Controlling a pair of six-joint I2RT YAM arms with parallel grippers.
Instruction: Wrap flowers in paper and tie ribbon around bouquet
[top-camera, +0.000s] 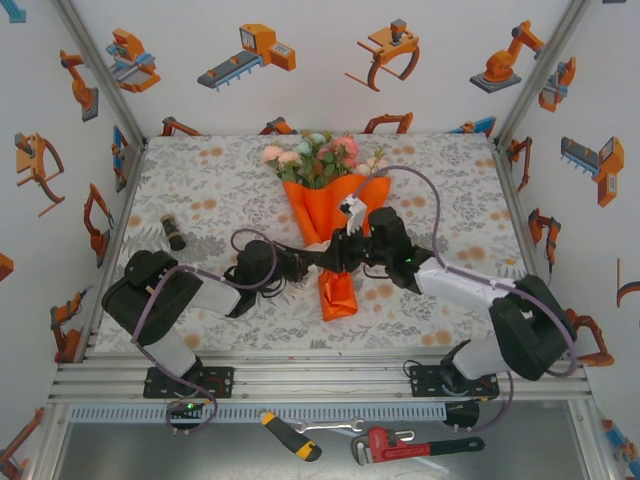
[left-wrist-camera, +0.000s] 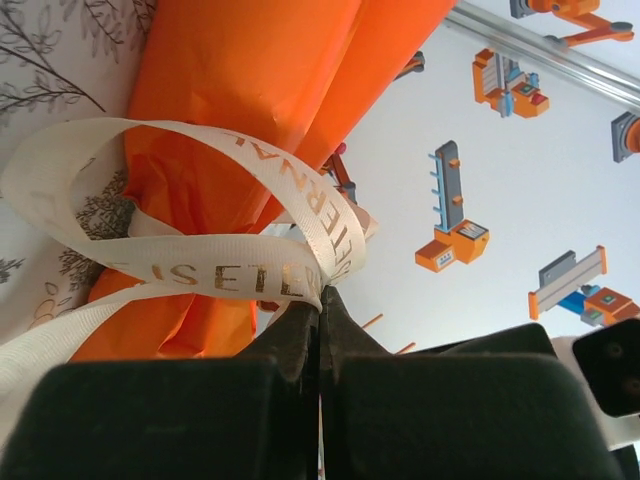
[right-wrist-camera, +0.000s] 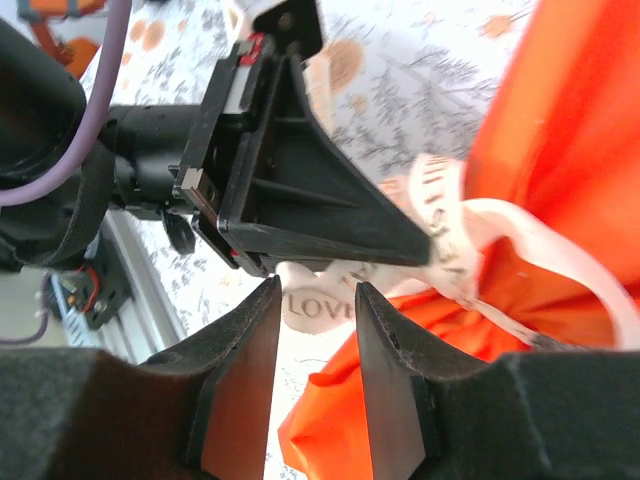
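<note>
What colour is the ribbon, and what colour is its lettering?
The ribbon is cream with gold lettering; the left wrist view shows it best.

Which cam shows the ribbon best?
Left wrist: the ribbon loops round the paper, lettering legible, pinched in the shut left gripper. Right wrist shows a blurred stretch; top external barely a pale speck.

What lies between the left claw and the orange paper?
The cream ribbon, looped round the paper and pinched by the shut left claw, per the left wrist view.
</note>
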